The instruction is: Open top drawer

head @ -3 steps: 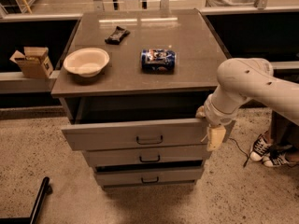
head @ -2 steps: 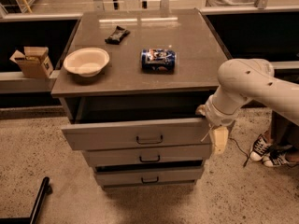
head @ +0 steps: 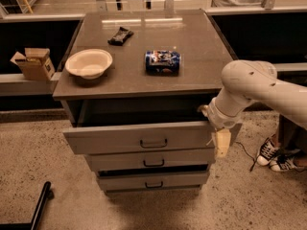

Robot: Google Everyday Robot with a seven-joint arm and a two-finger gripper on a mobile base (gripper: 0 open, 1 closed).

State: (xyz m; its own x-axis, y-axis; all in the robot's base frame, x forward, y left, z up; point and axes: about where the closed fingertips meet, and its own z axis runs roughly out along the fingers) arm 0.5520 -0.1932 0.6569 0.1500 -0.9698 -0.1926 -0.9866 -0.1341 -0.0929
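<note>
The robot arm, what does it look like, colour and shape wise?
The arm is a smooth, off-white, rounded tube with a bulbous joint; a few small dark dots show on it. Its gripper, by the right end of the top drawer, is a pale yellowish cream.

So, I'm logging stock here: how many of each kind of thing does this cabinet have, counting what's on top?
Drawers: 3 (top drawer, middle drawer, bottom drawer)
Bowl: 1
Can: 1
Snack packet: 1
Total: 6
Gripper: at the top drawer's right end.
</note>
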